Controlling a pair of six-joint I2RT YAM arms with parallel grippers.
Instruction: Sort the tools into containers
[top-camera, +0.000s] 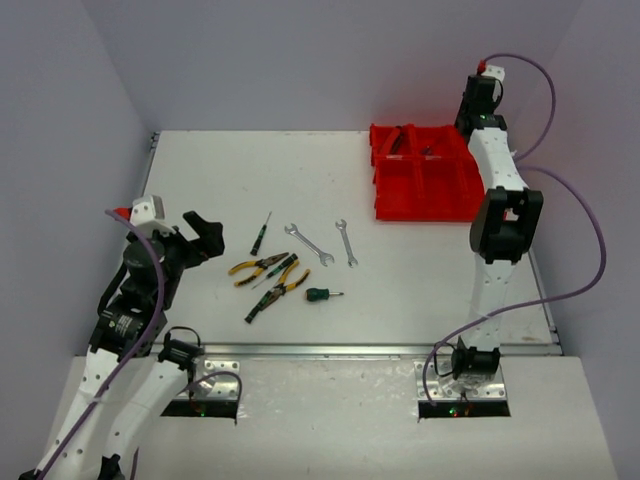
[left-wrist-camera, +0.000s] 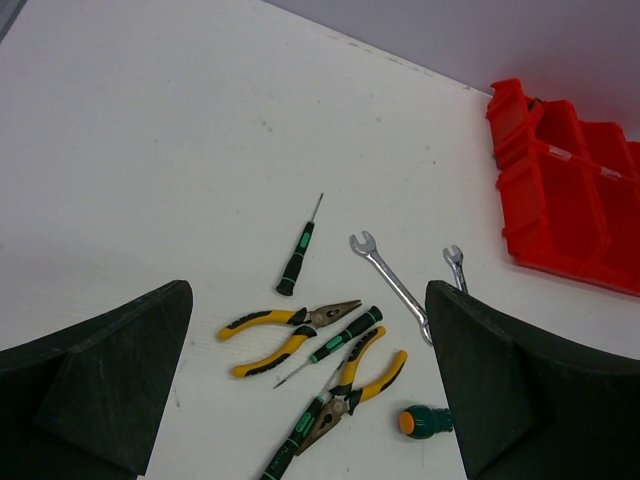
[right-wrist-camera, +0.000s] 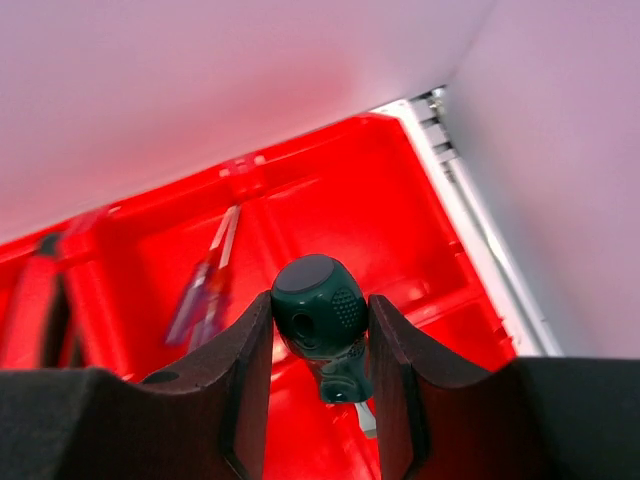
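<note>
While the right gripper (right-wrist-camera: 320, 325) clamps a stubby dark-green screwdriver (right-wrist-camera: 316, 298) at lower centre, red containers (right-wrist-camera: 400, 190) behind hold a blurred tool (right-wrist-camera: 203, 292) and the left gripper (top-camera: 203, 237) gapes.

Bright, even light; faint shadows; right-wrist background blurred.

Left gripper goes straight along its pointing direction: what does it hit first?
Probably the nearer yellow pliers, crossed with a screwdriver. They lie on the table between the fingers of the open left gripper. Depth is unclear.
</note>
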